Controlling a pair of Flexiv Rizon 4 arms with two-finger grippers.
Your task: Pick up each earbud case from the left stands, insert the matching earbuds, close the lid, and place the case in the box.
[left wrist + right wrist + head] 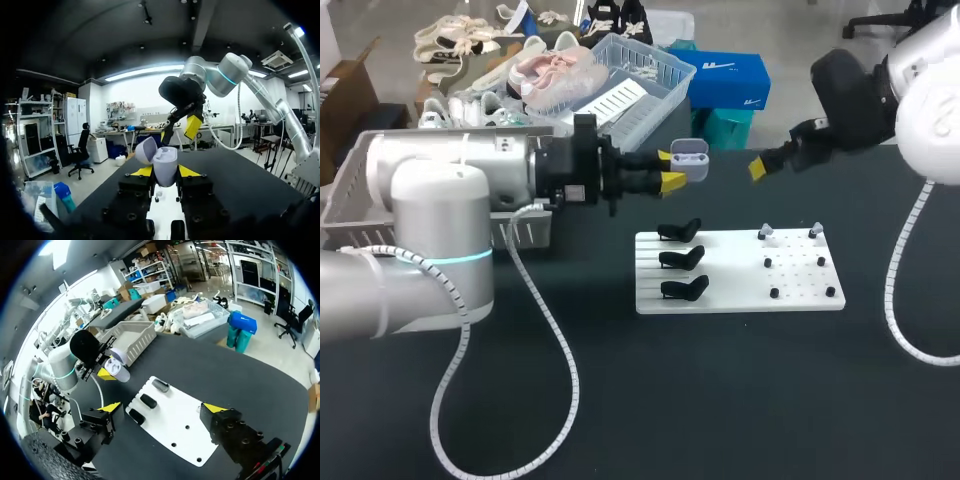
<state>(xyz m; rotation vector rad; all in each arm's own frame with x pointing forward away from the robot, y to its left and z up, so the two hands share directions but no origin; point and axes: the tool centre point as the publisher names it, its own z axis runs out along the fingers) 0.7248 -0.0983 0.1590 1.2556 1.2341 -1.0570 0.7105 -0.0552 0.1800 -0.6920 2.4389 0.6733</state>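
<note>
Our left gripper [670, 170] has its fingers clamped on the earbud case [690, 155], held in the air beyond the white board [720, 295] with its lid open. Our right gripper [163, 407] hangs near it, fingers wide apart with nothing between them. We judge the loading step is in hand. Next, our right arm must fetch one of the earbuds [767, 233] from the board and seat it squarely in the case.

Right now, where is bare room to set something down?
Bare table in front of the white board and to its right; also the board's strip between the stands and pegs. Crowded behind the board: left claw holding the open case, right claw close by.
</note>
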